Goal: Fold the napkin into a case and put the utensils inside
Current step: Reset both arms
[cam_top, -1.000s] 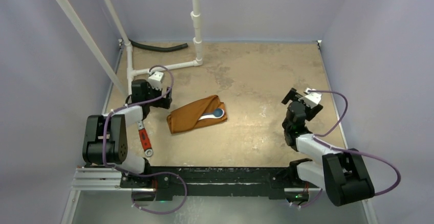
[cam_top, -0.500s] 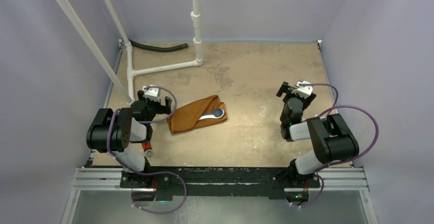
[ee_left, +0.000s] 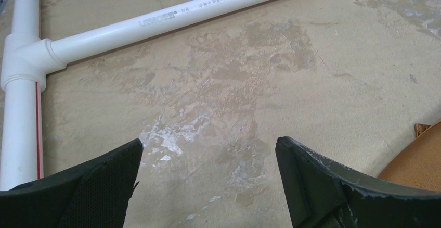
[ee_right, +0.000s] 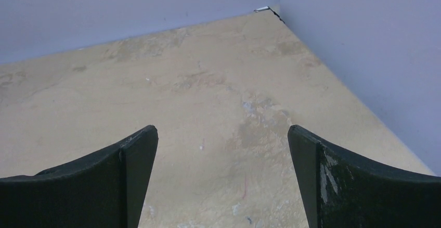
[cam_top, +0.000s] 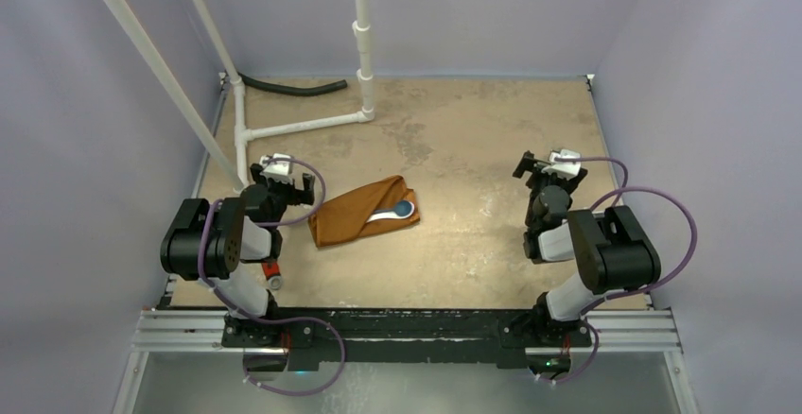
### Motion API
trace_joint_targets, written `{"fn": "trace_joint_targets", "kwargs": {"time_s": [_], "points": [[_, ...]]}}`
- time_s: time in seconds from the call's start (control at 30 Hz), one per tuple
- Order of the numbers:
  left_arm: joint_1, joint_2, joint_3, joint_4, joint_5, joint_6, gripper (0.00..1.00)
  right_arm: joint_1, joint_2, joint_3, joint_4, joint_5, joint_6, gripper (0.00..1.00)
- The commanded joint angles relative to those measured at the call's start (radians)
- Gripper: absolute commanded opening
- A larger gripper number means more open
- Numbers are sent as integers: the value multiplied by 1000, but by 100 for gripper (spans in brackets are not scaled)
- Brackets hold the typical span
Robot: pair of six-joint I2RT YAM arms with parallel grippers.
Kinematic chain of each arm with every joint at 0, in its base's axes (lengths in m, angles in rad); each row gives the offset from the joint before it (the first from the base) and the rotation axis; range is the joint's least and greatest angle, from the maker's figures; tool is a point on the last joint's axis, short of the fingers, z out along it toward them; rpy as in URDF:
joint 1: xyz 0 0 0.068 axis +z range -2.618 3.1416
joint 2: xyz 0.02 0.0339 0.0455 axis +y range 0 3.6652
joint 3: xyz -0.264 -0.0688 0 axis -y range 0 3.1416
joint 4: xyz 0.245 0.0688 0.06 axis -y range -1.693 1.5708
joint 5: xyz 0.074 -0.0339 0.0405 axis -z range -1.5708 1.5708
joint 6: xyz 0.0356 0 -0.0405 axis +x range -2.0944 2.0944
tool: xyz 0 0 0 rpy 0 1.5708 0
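Top external: case (cam_top: 364,211) is lying just right of left gripper (cam_top: 281,176), long axis slanting far-right; right gripper (cam_top: 549,170) is sitting well apart, both gaping wide, empty.

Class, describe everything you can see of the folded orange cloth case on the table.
The case is rust-orange, slightly creased cloth folded into a long, narrow, flat pouch, lying slantwise on the table, nearer the left arm. A single white-handled, teal-ended utensil shows at its right end. Nothing else touches it.
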Motion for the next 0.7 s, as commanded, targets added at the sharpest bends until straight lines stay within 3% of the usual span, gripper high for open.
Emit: {"fn": "trace_joint_targets", "kwargs": {"time_s": [0.0, 0.67], "points": [[2, 0, 11, 52, -3, -24, 99, -5, -5, -9, 112, 1, 4, 99], [-22, -7, 19, 21, -49, -10, 99, -5, -5, -3, 85, -38, 8, 99]]}}
